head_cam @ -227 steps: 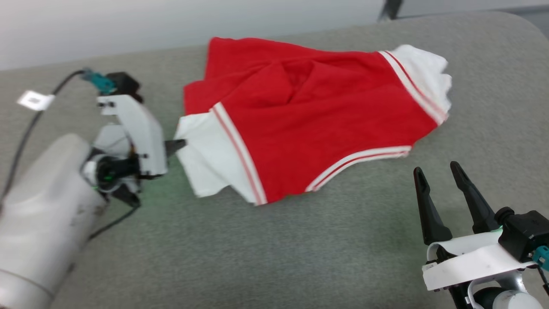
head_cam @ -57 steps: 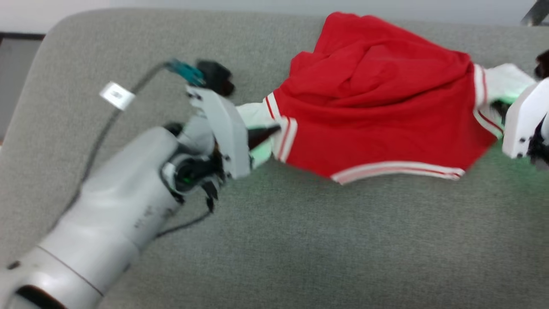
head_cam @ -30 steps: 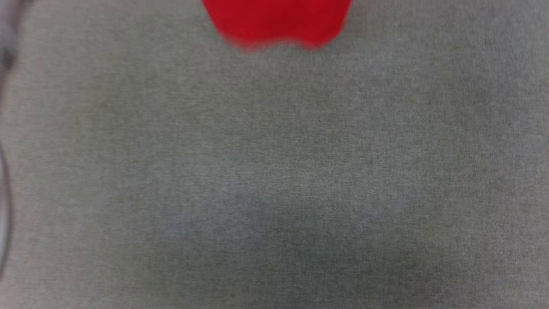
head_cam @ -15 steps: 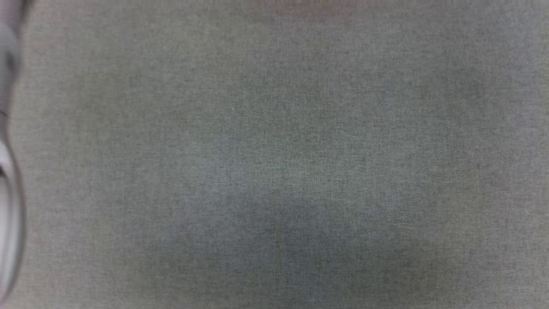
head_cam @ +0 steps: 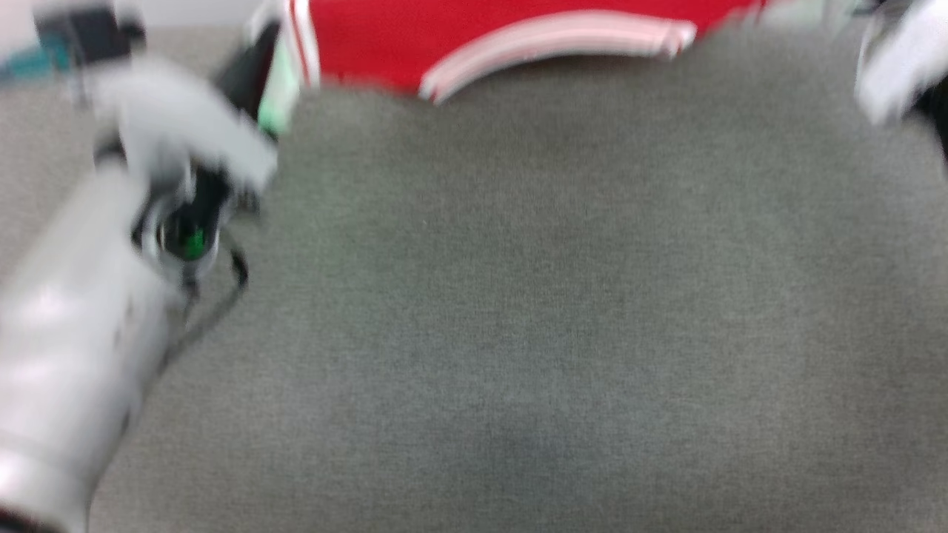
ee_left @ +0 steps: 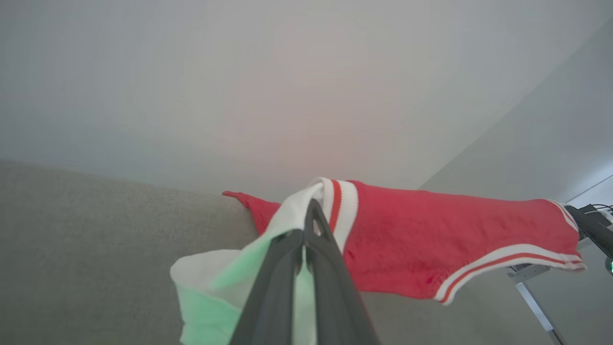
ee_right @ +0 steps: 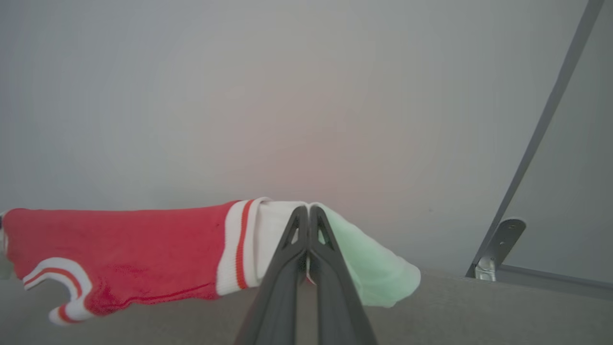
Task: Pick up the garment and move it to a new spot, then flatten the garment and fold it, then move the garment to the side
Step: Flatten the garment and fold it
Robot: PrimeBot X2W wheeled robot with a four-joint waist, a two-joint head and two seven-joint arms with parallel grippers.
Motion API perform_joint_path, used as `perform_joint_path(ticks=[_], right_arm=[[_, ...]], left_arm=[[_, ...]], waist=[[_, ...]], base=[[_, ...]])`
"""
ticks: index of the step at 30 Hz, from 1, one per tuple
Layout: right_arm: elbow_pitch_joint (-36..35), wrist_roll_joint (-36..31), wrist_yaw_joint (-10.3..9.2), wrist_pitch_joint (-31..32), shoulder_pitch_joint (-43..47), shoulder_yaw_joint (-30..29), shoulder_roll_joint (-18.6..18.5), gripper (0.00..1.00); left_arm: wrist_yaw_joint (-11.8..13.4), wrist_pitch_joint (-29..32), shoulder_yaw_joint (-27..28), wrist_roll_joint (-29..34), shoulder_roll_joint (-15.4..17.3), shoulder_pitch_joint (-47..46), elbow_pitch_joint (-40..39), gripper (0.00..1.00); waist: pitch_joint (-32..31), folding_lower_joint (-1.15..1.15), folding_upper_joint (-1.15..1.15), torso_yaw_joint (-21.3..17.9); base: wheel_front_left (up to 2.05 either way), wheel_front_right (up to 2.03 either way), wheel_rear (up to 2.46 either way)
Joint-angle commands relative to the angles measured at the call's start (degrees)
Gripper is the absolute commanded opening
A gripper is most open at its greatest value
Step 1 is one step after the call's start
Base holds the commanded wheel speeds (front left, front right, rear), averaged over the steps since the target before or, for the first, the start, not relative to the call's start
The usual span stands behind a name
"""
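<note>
A broad grey fabric surface spreads beneath both claws, with a pale wall rising beyond them. The garment, red with striped white bands, hangs stretched between the two claws, its banded neckline sagging below them; whether it touches the surface cannot be told. The left claw has its fingers pressed together on one white sleeve, which drapes around them. The right claw pinches the other white sleeve, with cloth spilling to its outer side. A metal bracket sits on the wall further out on that side.
</note>
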Motion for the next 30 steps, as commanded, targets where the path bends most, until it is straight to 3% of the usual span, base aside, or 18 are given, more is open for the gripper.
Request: perform_joint_path(ticks=[1,3,7,11,16,24,27,30], right_arm=[[-2.9,1.2,-0.08,0.9,4.1,0.2,-1.2,0.0],[-8.2,2.2,-0.08,2.6,11.0,-0.7,-3.8,0.0],[-18.8,3.0,-0.08,6.7,24.9,-4.3,-7.2,0.0],[-29.1,0.9,-0.09,11.6,37.6,-10.5,-7.7,0.0],[-42.6,-3.7,-0.08,20.0,50.9,-19.2,-4.5,0.0],[-61.9,-9.7,-0.08,33.1,66.3,-30.0,3.2,0.0],[-66.1,-9.6,-0.09,36.4,69.5,-32.1,5.4,0.0],[-66.5,-11.4,-0.08,37.7,70.3,-31.4,4.6,0.0]], left_arm=[[-0.1,-0.3,0.2,-1.0,1.3,3.6,-1.8,0.0],[0.8,-0.8,0.1,-2.1,3.1,9.5,-5.8,0.0],[5.2,-2.6,-0.3,-3.5,7.3,21.0,-15.7,0.0],[10.1,-5.0,0.3,-5.5,11.8,31.8,-26.8,0.0],[16.4,-7.7,2.3,-7.9,17.3,43.1,-40.1,0.0],[25.2,-9.8,7.8,-8.8,22.1,58.3,-56.8,0.0],[26.8,-9.9,9.8,-8.0,22.6,62.2,-60.5,0.0],[27.4,-9.9,9.9,-6.0,22.3,63.3,-60.9,0.0]], waist=[[-2.9,0.0,0.0,0.3],[-4.2,0.0,0.0,0.1],[-6.2,0.0,0.0,-0.3],[-7.2,0.0,0.0,-1.5],[-7.7,0.0,0.0,-2.4],[-7.3,0.0,0.0,-3.0],[-6.8,0.0,0.0,-2.9],[-6.4,0.0,0.0,-2.7]], base=[[0.0,0.0,0.0],[0.0,0.0,0.0],[0.0,0.0,0.0],[0.0,0.0,0.0],[0.0,0.0,0.0],[0.0,0.0,0.0],[0.0,0.0,0.0],[0.0,0.0,0.0]])
